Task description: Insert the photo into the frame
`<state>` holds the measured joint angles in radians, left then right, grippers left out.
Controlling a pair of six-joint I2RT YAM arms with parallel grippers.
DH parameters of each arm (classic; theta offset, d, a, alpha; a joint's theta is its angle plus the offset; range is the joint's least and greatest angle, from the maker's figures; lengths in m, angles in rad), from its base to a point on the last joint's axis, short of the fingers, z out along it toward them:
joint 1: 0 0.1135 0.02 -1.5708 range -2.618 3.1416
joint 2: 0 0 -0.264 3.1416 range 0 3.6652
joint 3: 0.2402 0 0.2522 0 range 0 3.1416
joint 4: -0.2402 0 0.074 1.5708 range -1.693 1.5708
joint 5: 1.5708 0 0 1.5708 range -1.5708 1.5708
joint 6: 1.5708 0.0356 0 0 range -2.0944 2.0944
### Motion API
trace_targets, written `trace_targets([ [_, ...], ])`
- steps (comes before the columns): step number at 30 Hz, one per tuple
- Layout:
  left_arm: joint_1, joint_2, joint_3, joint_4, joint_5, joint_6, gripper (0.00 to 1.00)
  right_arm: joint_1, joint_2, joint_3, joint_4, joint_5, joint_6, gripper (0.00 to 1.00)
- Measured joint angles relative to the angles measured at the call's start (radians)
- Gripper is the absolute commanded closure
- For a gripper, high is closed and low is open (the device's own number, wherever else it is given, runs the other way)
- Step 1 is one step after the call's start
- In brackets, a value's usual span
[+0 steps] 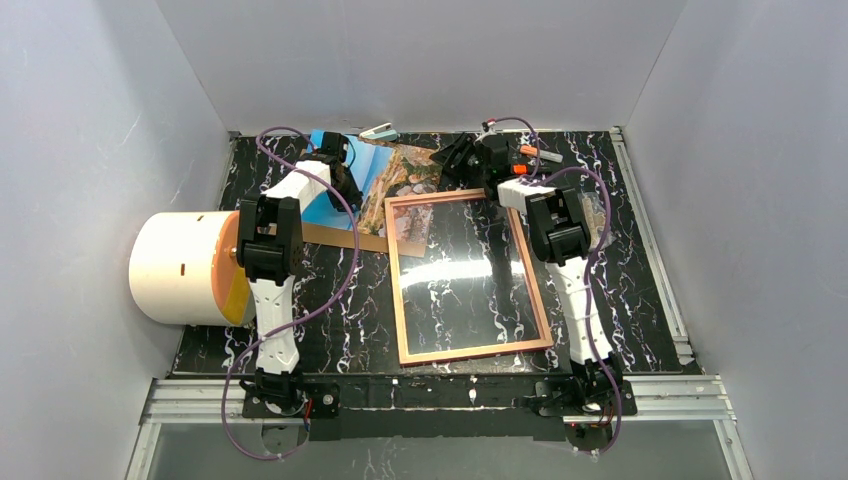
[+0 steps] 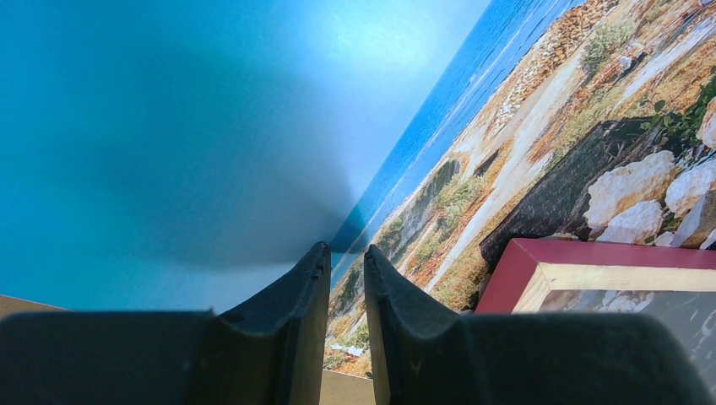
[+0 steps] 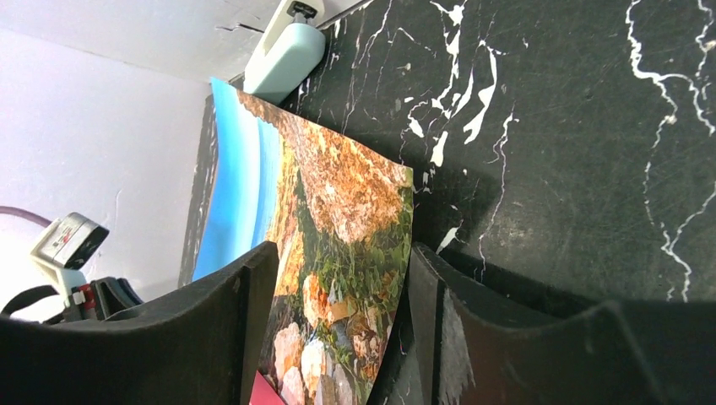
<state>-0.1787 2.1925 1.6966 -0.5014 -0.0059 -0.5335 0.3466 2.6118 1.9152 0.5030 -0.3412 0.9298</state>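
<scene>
**Item 1, the photo** (image 1: 410,170) (image 2: 169,126) (image 3: 338,194): print of blue sky, sea and rocky shore, picture side up. It sits at the far part of the black marbled desk (image 1: 640,260) (image 3: 549,126), left of centre, between the two pincers. Its right-hand part rises off the desk in a curve. One near corner lies under the far-left corner of the frame and shows through the glass.

**Item 2, the frame** (image 1: 475,351) (image 2: 608,274) (image 3: 263,392): flat at mid-desk, slightly skewed, between the two arms. The face is pale and wood-coloured, the outer edge pink. The marbled desk shows through the pane.

**Item 3, left pincer** (image 1: 348,190) (image 2: 347,274): over the sky part of the print. The fingers (image 2: 295,337) are drawn almost together, leaving a slim slit with nothing clamped in it. Whether the tips touch the print cannot be told.

**Item 4, right pincer** (image 1: 450,162) (image 3: 342,253): at the print's raised rocky end, spread moderately wide. The lifted corner stands in the gap, close by one finger (image 3: 439,337), and is not pinched.

**Item 5, brown cardboard board** (image 1: 330,237) (image 2: 17,305): a strip showing beside the left arm, partly under the print.

**Item 6, white cylinder** (image 1: 180,265) with an orange end face, lying at the desk's left edge.

**Item 7, pale blue-green object** (image 1: 378,131) (image 3: 283,55): at the far edge, just beyond the print.
</scene>
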Motion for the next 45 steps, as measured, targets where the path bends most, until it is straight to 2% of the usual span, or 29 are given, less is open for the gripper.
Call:
trace_targets([
  [7, 0.000, 0.000, 0.000, 0.000, 0.000, -0.002, 0.80, -0.004, -0.014, -0.067, 0.104, -0.030, 0.013, 0.30],
  [11, 0.000, 0.000, -0.001, 0.000, 0.001, -0.002, 0.80, -0.004, -0.019, -0.087, 0.140, -0.038, 0.010, 0.32],
  [12, 0.000, 0.000, -0.001, -0.001, 0.001, -0.002, 0.80, -0.004, -0.019, -0.090, 0.144, -0.039, 0.010, 0.34],
  [15, 0.000, 0.000, -0.001, -0.001, 0.001, -0.002, 0.80, -0.005, -0.022, -0.101, 0.152, -0.038, 0.005, 0.51],
  [17, 0.000, 0.000, -0.001, -0.001, 0.001, -0.001, 0.80, -0.006, -0.025, -0.114, 0.151, -0.033, 0.002, 0.58],
  [25, 0.000, 0.000, -0.001, -0.001, 0.001, 0.000, 0.80, -0.005, -0.049, -0.133, 0.090, -0.016, -0.026, 0.59],
  [27, 0.000, 0.000, -0.002, -0.001, 0.001, 0.001, 0.80, -0.003, -0.065, -0.141, 0.089, -0.019, -0.031, 0.72],
  [29, 0.000, 0.000, -0.002, -0.001, 0.000, 0.002, 0.80, -0.001, -0.084, -0.144, 0.093, -0.034, -0.042, 0.77],
  [34, 0.000, 0.000, -0.002, -0.001, 0.000, 0.002, 0.80, 0.002, -0.121, -0.144, 0.104, -0.072, -0.060, 0.75],
  [41, 0.000, 0.000, -0.003, 0.000, 0.000, 0.002, 0.80, 0.004, -0.117, -0.129, 0.098, -0.140, -0.073, 0.54],
  [45, 0.000, 0.000, -0.003, 0.000, 0.000, 0.002, 0.80, 0.004, -0.070, -0.055, 0.087, -0.180, -0.080, 0.54],
])
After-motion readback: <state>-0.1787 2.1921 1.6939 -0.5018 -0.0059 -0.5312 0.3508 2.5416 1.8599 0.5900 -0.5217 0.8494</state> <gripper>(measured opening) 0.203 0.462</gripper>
